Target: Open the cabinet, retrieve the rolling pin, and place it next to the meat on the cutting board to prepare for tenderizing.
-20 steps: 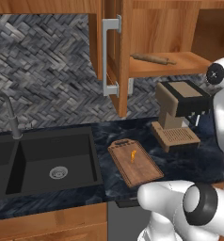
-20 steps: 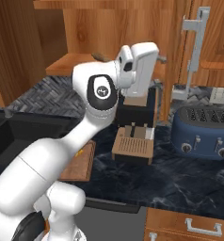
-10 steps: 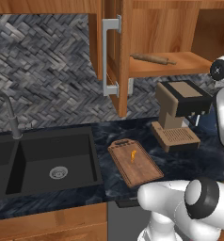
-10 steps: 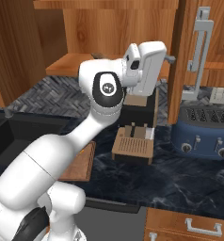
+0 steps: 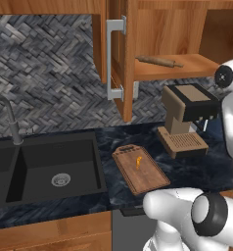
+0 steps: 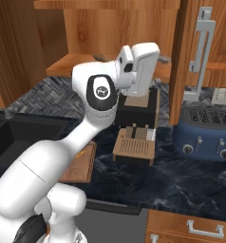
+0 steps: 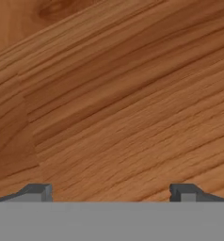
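Observation:
The cabinet stands open, its door swung out towards me with a grey bar handle. On its shelf lies the rolling pin, slim and brown. Down on the dark counter the reddish cutting board carries the small orange meat. My hand is raised in front of the shelf, above the coffee machine. In the hand view my gripper is open, its fingertips wide apart with nothing between them, facing wood grain close up.
A brown coffee machine with a ribbed wooden tray stands under the shelf. A black sink and faucet lie to the left. A blue toaster sits right, below the other open door.
The arm has shifted only slightly in front of the shelf. The rolling pin, board and meat have not moved.

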You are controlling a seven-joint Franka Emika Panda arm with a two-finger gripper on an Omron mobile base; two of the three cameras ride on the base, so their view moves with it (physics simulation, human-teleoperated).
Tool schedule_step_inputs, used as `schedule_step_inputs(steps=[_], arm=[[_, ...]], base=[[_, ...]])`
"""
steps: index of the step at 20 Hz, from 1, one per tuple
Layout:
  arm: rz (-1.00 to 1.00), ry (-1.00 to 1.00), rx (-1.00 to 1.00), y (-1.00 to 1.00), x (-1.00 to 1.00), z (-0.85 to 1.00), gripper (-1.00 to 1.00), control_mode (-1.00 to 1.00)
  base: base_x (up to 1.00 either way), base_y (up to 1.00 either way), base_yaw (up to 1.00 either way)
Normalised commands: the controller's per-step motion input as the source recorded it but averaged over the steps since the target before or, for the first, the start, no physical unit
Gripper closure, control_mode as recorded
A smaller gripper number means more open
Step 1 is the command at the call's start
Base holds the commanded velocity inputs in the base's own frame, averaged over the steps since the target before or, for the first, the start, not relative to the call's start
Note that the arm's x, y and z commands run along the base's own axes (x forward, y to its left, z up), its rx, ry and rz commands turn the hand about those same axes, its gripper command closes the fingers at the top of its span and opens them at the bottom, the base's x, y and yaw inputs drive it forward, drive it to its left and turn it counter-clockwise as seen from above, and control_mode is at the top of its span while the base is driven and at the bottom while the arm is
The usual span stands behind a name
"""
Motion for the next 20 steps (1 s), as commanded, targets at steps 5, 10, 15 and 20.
schedule_step_inputs(steps=[5,10,15,20], arm=[[0.13,0.00,0.03,0.66,0.00,0.00,-1.00,-1.00],[0.14,0.00,0.18,0.48,0.00,0.06,-1.00,-1.00],[0.18,0.00,0.29,0.19,0.00,0.26,-1.00,-1.00],[0.22,0.00,0.25,0.34,0.00,0.14,-1.00,-1.00]], base=[[0.00,0.00,0.00],[0.00,0.00,0.00],[0.00,0.00,0.00],[0.00,0.00,0.00]])
